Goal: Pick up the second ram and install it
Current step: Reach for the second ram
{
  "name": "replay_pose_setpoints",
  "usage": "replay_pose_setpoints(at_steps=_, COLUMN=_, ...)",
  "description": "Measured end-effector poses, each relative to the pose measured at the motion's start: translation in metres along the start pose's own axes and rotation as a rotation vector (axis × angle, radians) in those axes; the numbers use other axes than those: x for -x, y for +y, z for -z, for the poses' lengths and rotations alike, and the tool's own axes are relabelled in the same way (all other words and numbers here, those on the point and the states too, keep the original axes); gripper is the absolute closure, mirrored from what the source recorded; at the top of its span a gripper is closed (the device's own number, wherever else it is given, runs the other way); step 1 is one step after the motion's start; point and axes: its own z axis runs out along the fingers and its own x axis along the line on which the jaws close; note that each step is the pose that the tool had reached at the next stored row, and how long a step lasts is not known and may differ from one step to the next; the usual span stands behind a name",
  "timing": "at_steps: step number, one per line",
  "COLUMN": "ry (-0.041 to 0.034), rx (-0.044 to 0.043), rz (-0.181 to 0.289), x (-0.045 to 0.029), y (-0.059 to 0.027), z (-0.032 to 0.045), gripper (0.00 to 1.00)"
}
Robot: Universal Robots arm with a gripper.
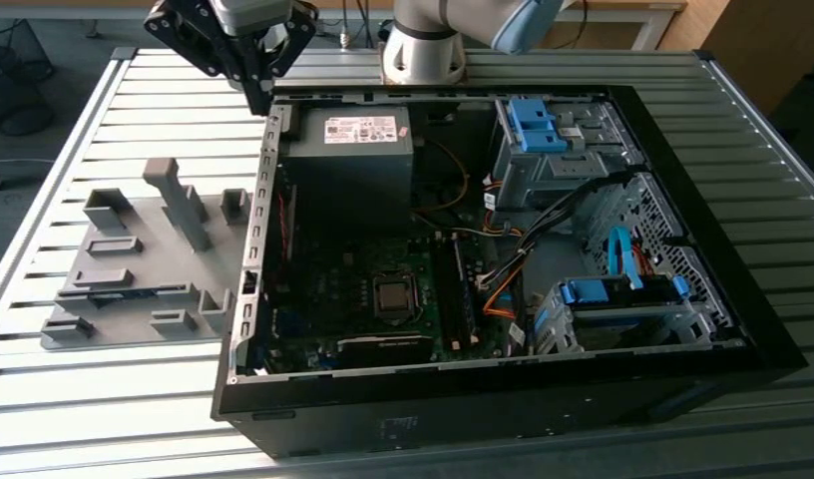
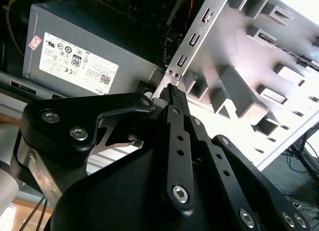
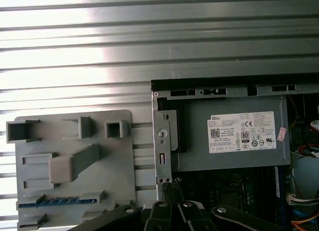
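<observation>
Exterior view: hand (image 1: 260,100) hangs above the open PC case (image 1: 726,329), over the case corner next to the PSU (image 1: 347,150). Fingers are pressed together, i.e. closed, gripping nothing; the second wrist view shows the hand (image 2: 172,89) the same way, tips just off the case's perforated side wall. In the first wrist view the second ram (image 3: 55,201) sits outside the case, on edge in a slot of the grey holder (image 3: 119,181). Holder lies flat on the slatted surface (image 1: 115,90), just beside that case wall. Ram is apart from the hand, untouched. Inside the case, mobo (image 1: 367,289) lies on the case floor next to the PSU; blue drive clips (image 1: 530,125) sit at the case's opposite side.
</observation>
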Motion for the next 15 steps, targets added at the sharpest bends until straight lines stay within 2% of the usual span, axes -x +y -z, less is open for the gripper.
replay_pose_setpoints(at_steps=15, ry=0.0, rx=0.0, rz=0.0, x=-0.007, y=-0.0006, z=-0.0004, gripper=0.9)
